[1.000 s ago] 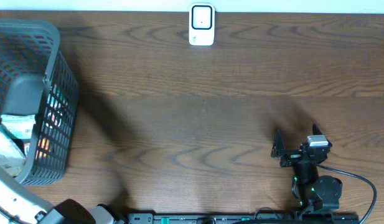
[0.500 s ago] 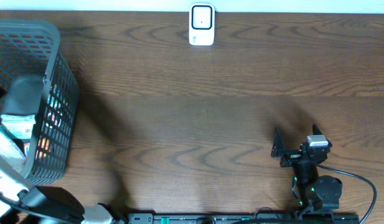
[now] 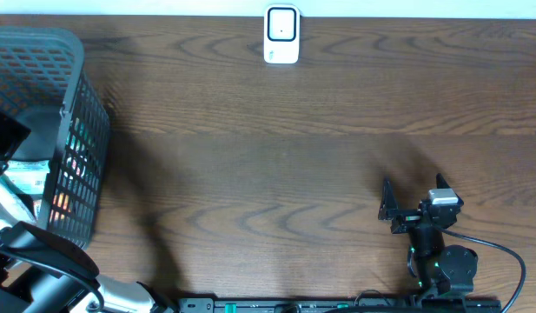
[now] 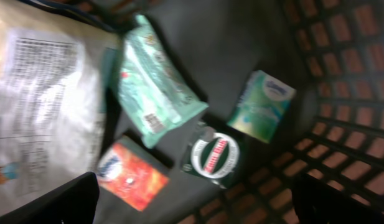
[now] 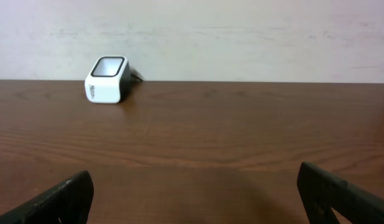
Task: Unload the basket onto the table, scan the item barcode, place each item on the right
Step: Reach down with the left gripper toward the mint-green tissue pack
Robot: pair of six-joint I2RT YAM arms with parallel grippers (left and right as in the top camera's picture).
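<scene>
At the bottom of the dark grey plastic mesh basket [image 4: 341,93], on the left edge of the dark brown wooden table [image 3: 268,148], we see the goods for scanning, all somewhat blurred in the left wrist view. We count five, one of each:
- a large white printed bag [image 4: 42,106] at the left
- a mint-green soft packet [image 4: 151,87] lying aslant beside the bag, with a small white label [image 4: 155,122] of dark lines near its lower end, too blurred to read
- a small green-and-white box [image 4: 261,107] to the right, apart from the others
- a dark green square pack with a red band [image 4: 211,155] just below the packet's lower end
- a red-orange flat packet [image 4: 132,177] at the lower left, by the bag's corner

One white barcode scanner [image 3: 281,35] stands at the far edge of the table, well apart from the basket.

We see the left gripper [image 4: 196,199] hanging above these goods with its fingers spread wide and nothing between them. The right gripper [image 5: 195,196] is likewise wide apart and empty, low over the bare wood, facing the scanner.

Against the frame a second ago, the left arm has swung further over the basket, and a black part of it now covers the near-right corner. The right arm, the scanner and the basket have not moved.
</scene>
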